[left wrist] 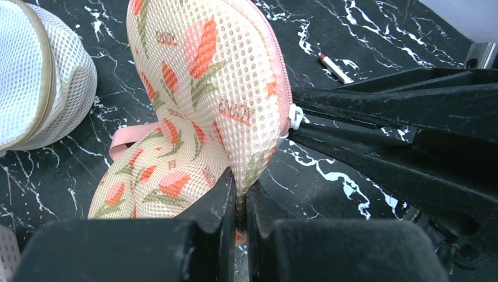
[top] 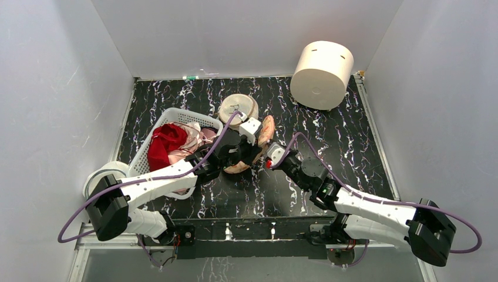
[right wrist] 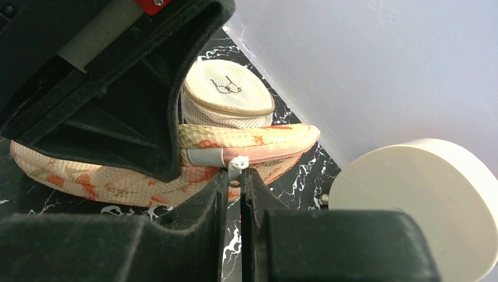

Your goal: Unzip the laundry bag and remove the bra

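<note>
1. Fabric at the lower edge of the laundry bag (left wrist: 199, 88) is being clamped by the left end effector (left wrist: 241, 202), its fingers pressed together on it, so the bag is being propped on edge mid-counter (top: 329, 147).
2. The white zip pull (right wrist: 236, 163) is being pinched by the right end effector (right wrist: 234, 176), fingers almost touching, likely so the zip can be drawn against that anchor.
3. The bra is not being shown; it is judged to be inside the zipped bag.
</note>
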Available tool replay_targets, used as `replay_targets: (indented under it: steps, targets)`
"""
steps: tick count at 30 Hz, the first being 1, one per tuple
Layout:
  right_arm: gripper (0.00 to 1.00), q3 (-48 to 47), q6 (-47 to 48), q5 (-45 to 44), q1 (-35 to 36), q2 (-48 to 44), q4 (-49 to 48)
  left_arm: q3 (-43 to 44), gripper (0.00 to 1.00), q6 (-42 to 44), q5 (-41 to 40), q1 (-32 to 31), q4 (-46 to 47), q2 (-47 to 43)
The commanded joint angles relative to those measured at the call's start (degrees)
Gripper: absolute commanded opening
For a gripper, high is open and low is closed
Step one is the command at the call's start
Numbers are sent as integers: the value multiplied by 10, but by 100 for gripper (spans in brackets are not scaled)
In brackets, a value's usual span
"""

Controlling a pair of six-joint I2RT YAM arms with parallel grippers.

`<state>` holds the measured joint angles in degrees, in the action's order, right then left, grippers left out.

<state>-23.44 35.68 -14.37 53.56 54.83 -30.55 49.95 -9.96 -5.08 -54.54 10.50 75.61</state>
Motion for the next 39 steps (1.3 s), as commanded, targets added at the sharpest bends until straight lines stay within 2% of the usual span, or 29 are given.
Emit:
replay_targets:
  steps: [1,6,16,25,35,39]
  targets:
    - [4,-6,-18,-21,1,-32,-28,24,0,-2,10,0,7,-1]
    - [17,-6,-14,-18,1,-26,-32,25,0,-1,15,0,7,-3]
    - [25,-8,-13,-26,1,-30,-32,25,0,-1,13,1,7,-3]
    - [26,-7,-15,-35,0,-33,-30,26,0,-3,18,0,6,0]
    - [18,-2,-8,-14,1,-25,-35,27,0,-2,19,0,6,2]
    - [18,-2,-5,-23,0,-23,-37,26,0,-2,18,0,5,2]
